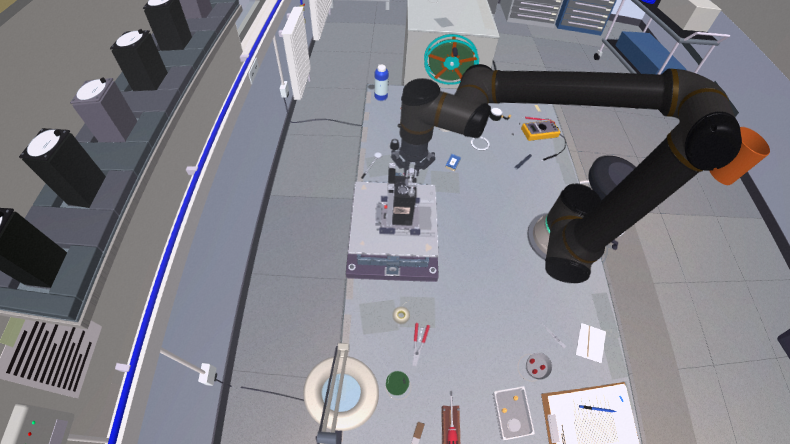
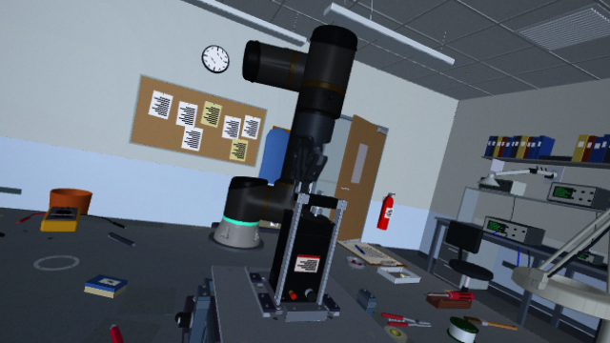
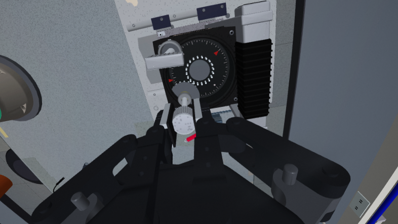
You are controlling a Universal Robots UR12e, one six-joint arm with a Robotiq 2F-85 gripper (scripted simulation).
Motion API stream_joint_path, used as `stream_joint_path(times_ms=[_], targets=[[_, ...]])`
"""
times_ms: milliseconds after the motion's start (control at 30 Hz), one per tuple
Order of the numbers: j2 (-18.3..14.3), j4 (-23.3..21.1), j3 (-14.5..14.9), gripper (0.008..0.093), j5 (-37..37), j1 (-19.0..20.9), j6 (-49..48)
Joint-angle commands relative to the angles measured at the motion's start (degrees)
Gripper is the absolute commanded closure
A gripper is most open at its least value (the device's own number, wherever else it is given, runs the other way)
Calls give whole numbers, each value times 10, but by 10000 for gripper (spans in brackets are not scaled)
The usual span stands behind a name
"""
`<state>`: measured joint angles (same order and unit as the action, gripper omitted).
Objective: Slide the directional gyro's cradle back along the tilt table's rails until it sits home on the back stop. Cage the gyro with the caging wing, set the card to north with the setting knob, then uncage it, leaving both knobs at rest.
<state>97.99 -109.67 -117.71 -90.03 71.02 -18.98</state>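
Note:
My gripper (image 3: 182, 117) (image 1: 407, 175) hangs over the top face of the directional gyro (image 1: 402, 207) (image 2: 305, 255), and I have closed it on the round knurled setting knob (image 3: 182, 120). The gyro is a black box in a cradle on the tilt table (image 1: 393, 225). Its dial card (image 3: 199, 69) faces the wrist camera, with a red pointer (image 3: 216, 53) at its upper right. The grey caging wing (image 3: 164, 60) lies across the dial's upper left corner.
The tilt table's front edge (image 1: 392, 269) is a dark purple block. A blue bottle (image 1: 381, 82), a yellow multimeter (image 1: 540, 130) and a small blue book (image 1: 453, 161) lie behind the gyro. Tape (image 1: 401, 315), red pliers (image 1: 420, 338) and a magnifier lamp (image 1: 340, 392) lie in front.

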Motion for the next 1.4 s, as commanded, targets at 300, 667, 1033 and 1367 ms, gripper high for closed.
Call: stream_joint_path(times_ms=[300,667,1033,1367], targets=[[0,-1,1,934,0,0,0],[0,-2,-1,934,0,0,0],[0,-6,-4,934,0,0,0],[0,-9,-7,934,0,0,0]])
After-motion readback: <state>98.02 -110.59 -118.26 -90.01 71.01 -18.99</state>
